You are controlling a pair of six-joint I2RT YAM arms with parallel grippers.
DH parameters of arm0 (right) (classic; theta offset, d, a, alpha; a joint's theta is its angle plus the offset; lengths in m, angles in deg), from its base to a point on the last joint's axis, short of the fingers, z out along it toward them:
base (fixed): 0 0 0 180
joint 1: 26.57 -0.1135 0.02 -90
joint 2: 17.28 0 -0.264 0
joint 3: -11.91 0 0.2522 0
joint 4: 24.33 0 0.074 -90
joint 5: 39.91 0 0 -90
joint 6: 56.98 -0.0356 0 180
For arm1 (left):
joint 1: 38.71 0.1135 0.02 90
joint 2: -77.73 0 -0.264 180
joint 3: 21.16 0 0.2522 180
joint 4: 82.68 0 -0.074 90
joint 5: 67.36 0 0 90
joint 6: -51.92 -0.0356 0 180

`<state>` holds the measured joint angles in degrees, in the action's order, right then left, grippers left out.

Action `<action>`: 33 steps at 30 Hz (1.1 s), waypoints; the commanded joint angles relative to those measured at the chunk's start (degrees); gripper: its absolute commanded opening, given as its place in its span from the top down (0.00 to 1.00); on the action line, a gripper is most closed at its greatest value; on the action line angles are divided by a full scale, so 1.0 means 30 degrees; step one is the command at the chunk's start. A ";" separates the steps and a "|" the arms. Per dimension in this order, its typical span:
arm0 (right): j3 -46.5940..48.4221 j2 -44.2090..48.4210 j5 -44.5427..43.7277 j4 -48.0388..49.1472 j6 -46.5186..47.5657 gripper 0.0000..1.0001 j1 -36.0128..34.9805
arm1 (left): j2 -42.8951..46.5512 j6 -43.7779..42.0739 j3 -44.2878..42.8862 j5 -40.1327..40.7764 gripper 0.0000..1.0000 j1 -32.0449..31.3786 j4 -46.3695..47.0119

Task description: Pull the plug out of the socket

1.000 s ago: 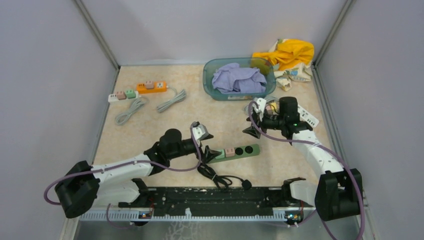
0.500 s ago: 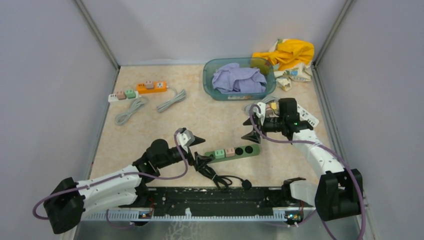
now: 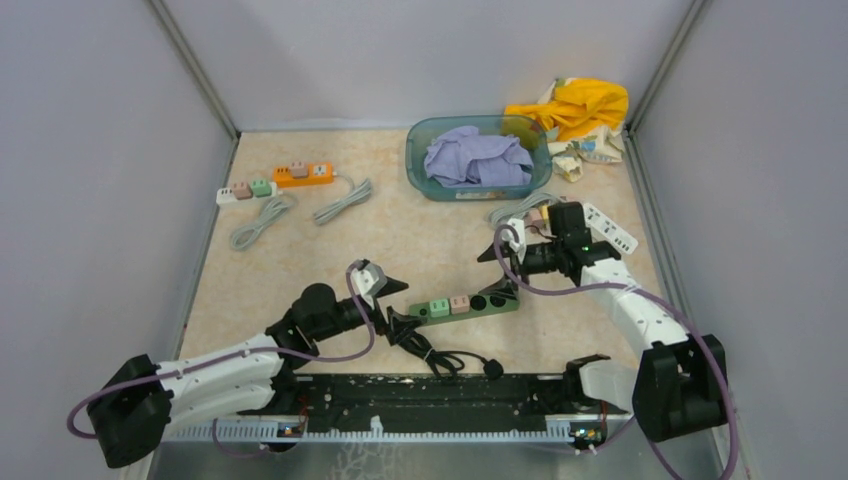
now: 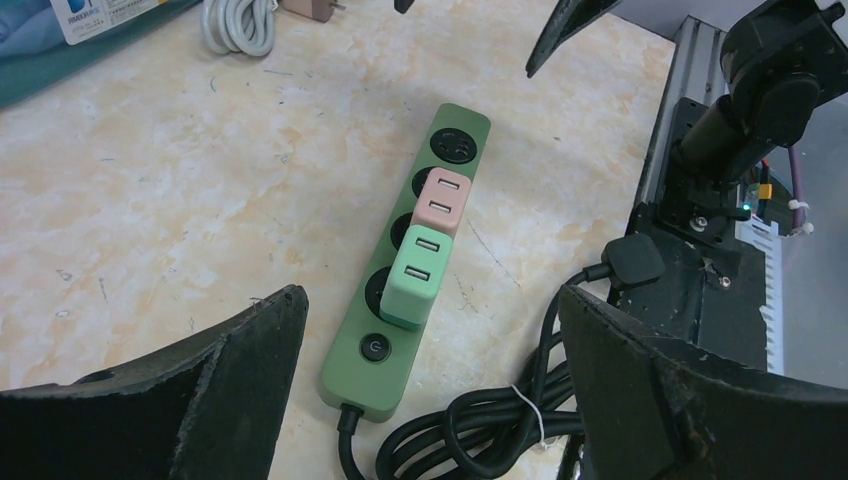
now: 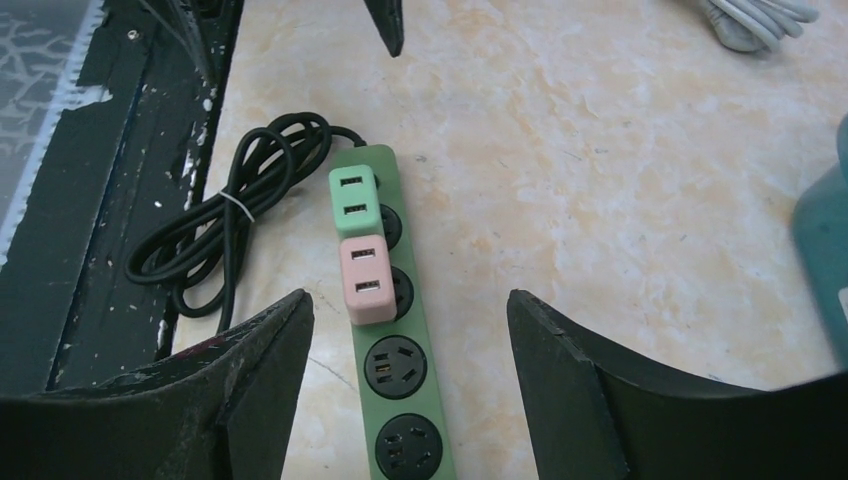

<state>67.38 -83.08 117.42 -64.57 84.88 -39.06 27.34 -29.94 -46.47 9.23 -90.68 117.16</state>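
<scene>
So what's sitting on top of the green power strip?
A green adapter and a pink adapter, plugged in side by side. Their prongs and most of the sockets beneath are hidden.

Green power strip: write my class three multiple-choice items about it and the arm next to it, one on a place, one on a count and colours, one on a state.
1. Where does the green power strip lie?
A. in a basin
B. hanging from a gripper
C. flat on the table

2. Which plugs sit in it?
A. one, orange
B. two, a green plug and a pink plug
C. three, all white

3. How is the left gripper?
A. open, holding nothing
B. shut on a plug
C. shut on a cable

Answers:
1. C: both wrist views show it flat on the tabletop.
2. B: the two sit next to each other in the strip, and the other sockets are bare.
3. A: it stands wide open with the strip beyond the fingers, touching nothing.
</scene>
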 commanded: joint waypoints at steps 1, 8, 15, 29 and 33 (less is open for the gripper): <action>0.0744 -0.0270 0.0436 -0.0540 0.1796 0.29 -0.0888 | 0.0130 0.0248 0.0338 0.0259 0.00 0.0097 0.1039; 0.0657 -0.0955 -0.0456 -0.1175 0.3114 0.27 -0.2512 | -0.0225 -0.0076 0.0736 0.0083 0.00 0.0090 0.1433; 0.0451 -0.1731 -0.2098 -0.1921 0.4831 0.24 -0.4279 | -0.0492 -0.0491 0.0996 -0.0316 0.00 0.0111 0.1811; 0.0628 -0.3176 -0.5035 -0.1648 0.4804 0.24 -0.6411 | -0.0860 -0.0850 0.1785 -0.0437 0.00 0.0108 0.2800; 0.0470 -0.3413 -0.6028 -0.0412 0.3533 0.26 -0.6983 | -0.1179 -0.0901 0.1729 -0.0624 0.01 0.0102 0.3038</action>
<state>67.40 -92.41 101.90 -69.97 98.36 -58.03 24.63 -31.82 -41.47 8.90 -90.68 122.89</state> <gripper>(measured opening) 0.751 0.998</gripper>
